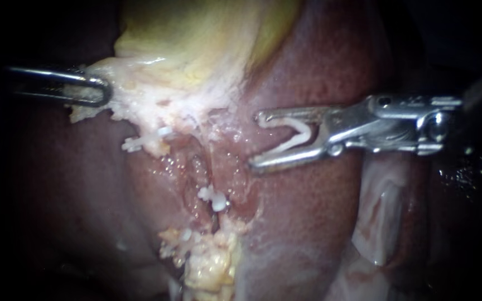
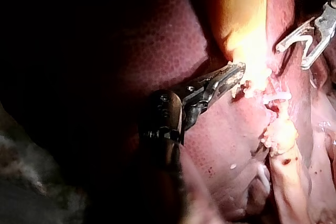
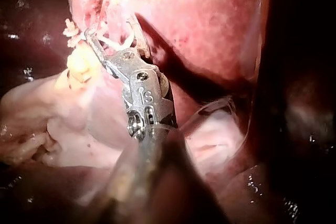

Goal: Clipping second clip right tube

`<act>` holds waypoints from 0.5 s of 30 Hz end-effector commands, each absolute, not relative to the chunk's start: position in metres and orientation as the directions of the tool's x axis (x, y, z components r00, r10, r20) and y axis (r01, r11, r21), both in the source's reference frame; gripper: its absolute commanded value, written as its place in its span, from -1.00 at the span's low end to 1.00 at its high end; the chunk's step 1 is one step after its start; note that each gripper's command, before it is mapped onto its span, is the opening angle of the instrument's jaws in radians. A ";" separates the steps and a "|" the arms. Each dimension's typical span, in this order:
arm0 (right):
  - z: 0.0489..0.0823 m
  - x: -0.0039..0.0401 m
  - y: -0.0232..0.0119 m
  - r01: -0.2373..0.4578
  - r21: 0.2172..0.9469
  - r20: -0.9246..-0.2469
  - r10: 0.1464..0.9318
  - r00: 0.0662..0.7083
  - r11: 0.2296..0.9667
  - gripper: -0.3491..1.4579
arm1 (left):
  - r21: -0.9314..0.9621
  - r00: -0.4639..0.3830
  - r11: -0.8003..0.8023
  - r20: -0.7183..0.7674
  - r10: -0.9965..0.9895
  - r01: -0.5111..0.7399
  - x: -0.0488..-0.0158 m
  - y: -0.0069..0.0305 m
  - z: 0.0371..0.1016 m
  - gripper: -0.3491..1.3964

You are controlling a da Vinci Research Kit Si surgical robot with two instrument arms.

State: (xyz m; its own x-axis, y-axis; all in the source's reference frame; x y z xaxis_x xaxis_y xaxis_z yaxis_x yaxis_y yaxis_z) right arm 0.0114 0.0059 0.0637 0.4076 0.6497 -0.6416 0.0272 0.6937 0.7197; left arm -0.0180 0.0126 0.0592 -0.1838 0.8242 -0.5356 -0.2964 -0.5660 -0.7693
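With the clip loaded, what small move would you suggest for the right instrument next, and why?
Probably ease the right instrument toward the tube: its jaws hold an open clip but stand beside the tube, not around it.

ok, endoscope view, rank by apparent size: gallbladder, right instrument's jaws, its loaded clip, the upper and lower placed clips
1. gallbladder
2. jaws of right instrument
3. loaded clip
4. upper clip and lower clip: look alike, unranked
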 end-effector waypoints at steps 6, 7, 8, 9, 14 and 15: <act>0.0659 0.0136 0.0034 0.019 0.787 -0.564 0.705 0.429 0.617 -0.08 | -0.766 -0.185 -0.571 -0.540 0.821 -0.296 -0.0182 0.0126 0.0592 -1.00; 0.0661 0.0139 0.0032 0.019 0.792 -0.557 0.709 0.432 0.610 -0.08 | -0.766 -0.185 -0.571 -0.540 0.821 -0.297 -0.0183 0.0126 0.0592 -1.00; 0.0663 0.0142 0.0030 0.019 0.797 -0.550 0.714 0.434 0.603 -0.08 | -0.766 -0.185 -0.570 -0.540 0.821 -0.297 -0.0183 0.0126 0.0592 -1.00; 0.0666 0.0146 0.0028 0.018 0.802 -0.543 0.717 0.436 0.597 -0.08 | -0.766 -0.185 -0.570 -0.540 0.821 -0.297 -0.0183 0.0126 0.0592 -1.00; 0.0673 0.0161 0.0023 0.011 0.815 -0.527 0.734 0.428 0.579 -0.07 | -0.765 -0.184 -0.570 -0.540 0.821 -0.298 -0.0185 0.0126 0.0591 -1.00; 0.0675 0.0164 0.0023 0.009 0.818 -0.523 0.738 0.426 0.575 -0.07 | -0.765 -0.184 -0.570 -0.540 0.821 -0.299 -0.0185 0.0126 0.0592 -1.00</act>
